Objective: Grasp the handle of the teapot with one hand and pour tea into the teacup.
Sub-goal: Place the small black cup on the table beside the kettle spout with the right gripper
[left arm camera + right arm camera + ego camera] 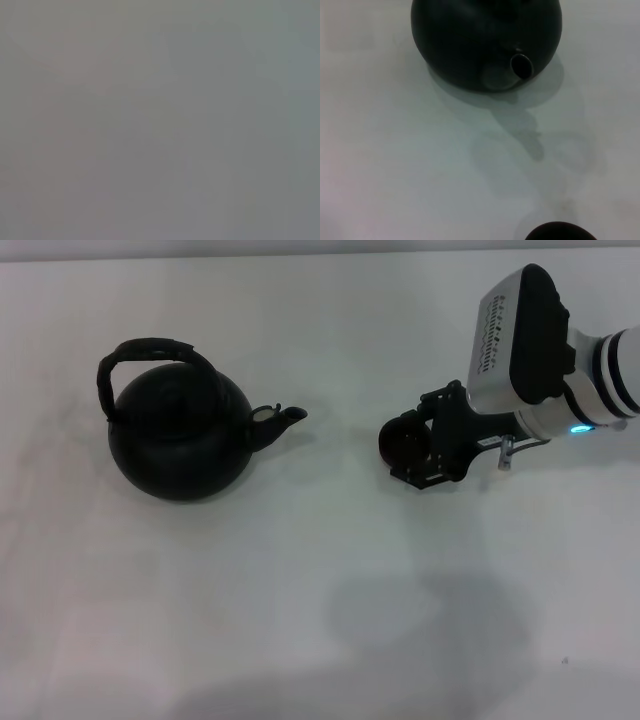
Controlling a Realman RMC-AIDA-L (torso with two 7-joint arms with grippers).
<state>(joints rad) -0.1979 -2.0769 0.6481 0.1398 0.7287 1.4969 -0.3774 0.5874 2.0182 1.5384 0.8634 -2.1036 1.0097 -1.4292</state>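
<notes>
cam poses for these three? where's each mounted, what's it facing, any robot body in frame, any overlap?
Head: looks down on the table; right arm with its hand around the teacup.
Left wrist: blank grey, no body visible.
Right wrist: faces the teapot spout-on; no fingers visible.
Shared: head and right wrist both show teapot and teacup.

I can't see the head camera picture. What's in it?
A big black teapot with an arched handle sits on a white table, spout pointing at a tiny dark teacup. The right gripper is at the cup.
</notes>
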